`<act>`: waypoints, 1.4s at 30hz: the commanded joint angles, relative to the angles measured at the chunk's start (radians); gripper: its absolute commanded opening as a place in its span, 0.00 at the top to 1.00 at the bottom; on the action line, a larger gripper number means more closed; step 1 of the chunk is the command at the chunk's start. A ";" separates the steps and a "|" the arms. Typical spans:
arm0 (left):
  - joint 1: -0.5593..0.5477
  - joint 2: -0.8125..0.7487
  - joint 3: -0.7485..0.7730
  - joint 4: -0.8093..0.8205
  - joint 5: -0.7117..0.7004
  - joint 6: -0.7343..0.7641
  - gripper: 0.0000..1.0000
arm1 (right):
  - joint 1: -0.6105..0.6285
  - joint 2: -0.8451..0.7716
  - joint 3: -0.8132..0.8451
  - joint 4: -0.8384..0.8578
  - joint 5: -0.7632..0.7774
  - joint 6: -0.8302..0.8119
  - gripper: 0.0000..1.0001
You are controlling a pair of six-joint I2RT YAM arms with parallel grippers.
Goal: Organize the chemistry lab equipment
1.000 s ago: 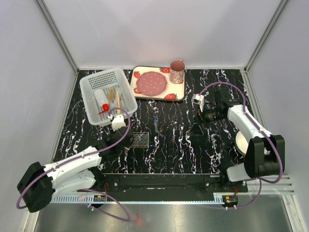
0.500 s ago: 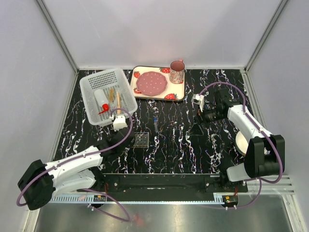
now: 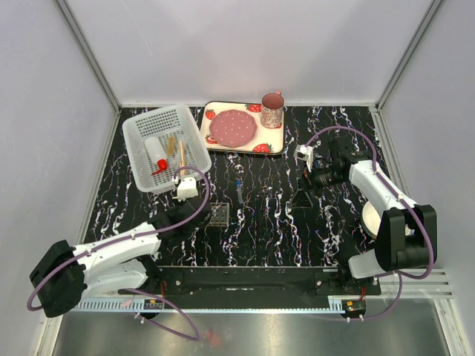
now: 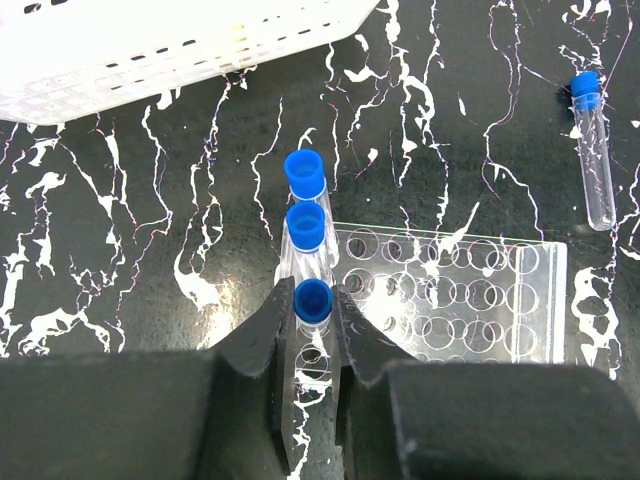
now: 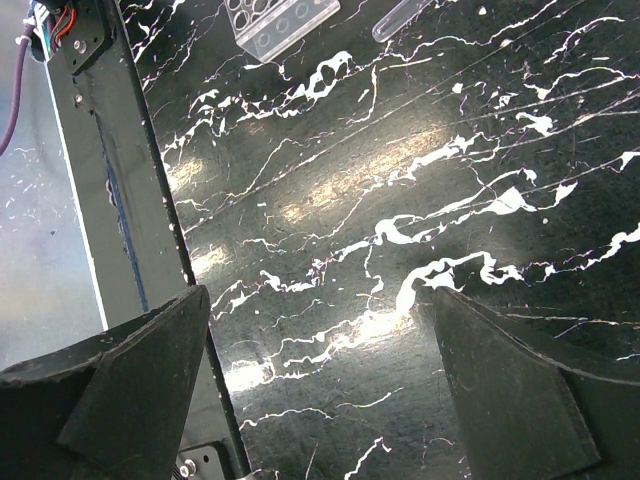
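Note:
In the left wrist view my left gripper (image 4: 312,315) is shut on a blue-capped tube (image 4: 312,299) standing at the left end of the clear grid rack (image 4: 470,300). Two more blue-capped tubes (image 4: 305,200) stand in the rack just beyond it. Another capped tube (image 4: 594,150) lies loose on the table to the far right. In the top view the left gripper (image 3: 199,213) is at the rack (image 3: 217,213); the loose tube (image 3: 239,187) lies to the right of it. The red-capped bottle (image 3: 157,162) and wooden sticks (image 3: 178,150) lie in the white basket (image 3: 137,122). My right gripper (image 3: 303,196) is open and empty.
The strawberry tray (image 3: 273,144) with pink plate and mug stands at the back centre. A cream bowl (image 3: 368,217) sits at the right, partly behind the right arm. The basket's wall (image 4: 150,40) is just beyond the rack. The right wrist view shows bare table between open fingers (image 5: 130,370).
My left arm has shifted slightly to the right toward the rack. The right arm has barely moved.

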 commanded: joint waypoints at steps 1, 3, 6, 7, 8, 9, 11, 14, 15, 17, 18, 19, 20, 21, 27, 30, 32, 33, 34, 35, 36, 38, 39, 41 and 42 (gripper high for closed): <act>-0.005 0.012 0.014 -0.035 -0.025 -0.010 0.85 | -0.006 0.008 0.026 -0.012 -0.004 -0.024 0.03; -0.005 0.014 0.012 -0.037 -0.022 -0.013 0.84 | -0.006 0.004 0.026 -0.009 -0.004 -0.027 0.02; -0.005 0.014 0.009 -0.035 -0.016 -0.020 0.82 | -0.006 0.004 0.026 -0.009 -0.005 -0.027 0.02; -0.005 0.014 0.009 -0.037 -0.014 -0.022 0.82 | -0.006 0.004 0.028 -0.011 -0.005 -0.027 0.02; -0.005 0.014 0.008 -0.037 -0.014 -0.025 0.81 | -0.006 0.006 0.026 -0.009 -0.005 -0.027 0.02; -0.005 0.011 0.008 -0.037 -0.014 -0.025 0.80 | -0.006 0.007 0.028 -0.011 -0.005 -0.026 0.02; -0.007 0.009 0.008 -0.037 -0.014 -0.025 0.79 | -0.007 0.011 0.028 -0.011 -0.005 -0.027 0.02; -0.007 0.001 0.009 -0.038 -0.014 -0.025 0.77 | -0.006 0.011 0.028 -0.011 -0.004 -0.029 0.02; -0.007 -0.003 0.011 -0.040 -0.014 -0.025 0.77 | -0.007 0.011 0.028 -0.009 -0.004 -0.029 0.02; -0.007 -0.008 0.014 -0.047 -0.017 -0.023 0.74 | -0.006 0.014 0.028 -0.011 -0.005 -0.029 0.02; -0.007 -0.011 0.015 -0.049 -0.019 -0.023 0.73 | -0.007 0.014 0.028 -0.009 -0.004 -0.029 0.02; -0.005 -0.014 0.017 -0.053 -0.019 -0.023 0.71 | -0.006 0.015 0.028 -0.011 -0.005 -0.029 0.02; -0.007 -0.017 0.018 -0.058 -0.019 -0.023 0.71 | -0.006 0.017 0.028 -0.009 -0.005 -0.030 0.02; -0.007 -0.025 0.017 -0.060 -0.019 -0.025 0.70 | -0.004 0.015 0.028 -0.011 -0.004 -0.030 0.02; -0.007 -0.078 0.026 -0.095 -0.017 -0.037 0.62 | -0.006 0.015 0.028 -0.011 -0.004 -0.030 0.02; -0.007 -0.111 0.037 -0.112 -0.017 -0.037 0.60 | -0.006 0.015 0.028 -0.012 -0.002 -0.030 0.02; -0.007 -0.132 0.040 -0.119 -0.016 -0.036 0.59 | -0.007 0.015 0.028 -0.012 -0.002 -0.030 0.02; -0.007 -0.138 0.044 -0.124 -0.014 -0.036 0.59 | -0.006 0.015 0.028 -0.011 -0.002 -0.030 0.02; -0.007 -0.144 0.046 -0.127 -0.013 -0.039 0.58 | -0.007 0.014 0.028 -0.011 -0.002 -0.030 0.02; -0.007 -0.156 0.048 -0.138 -0.011 -0.040 0.57 | -0.006 0.014 0.028 -0.011 -0.004 -0.030 0.02; -0.007 -0.163 0.052 -0.144 -0.011 -0.042 0.55 | -0.006 0.015 0.028 -0.011 -0.004 -0.030 0.02; -0.005 -0.183 0.057 -0.158 -0.011 -0.053 0.53 | -0.006 0.014 0.028 -0.012 -0.004 -0.032 0.02; -0.007 -0.190 0.060 -0.165 -0.011 -0.054 0.51 | -0.006 0.014 0.028 -0.011 -0.004 -0.032 0.02; -0.005 -0.212 0.069 -0.190 -0.008 -0.066 0.43 | -0.006 0.014 0.028 -0.011 -0.004 -0.032 0.02; -0.004 -0.219 0.080 -0.201 -0.005 -0.071 0.39 | -0.007 0.012 0.028 -0.011 -0.002 -0.032 0.02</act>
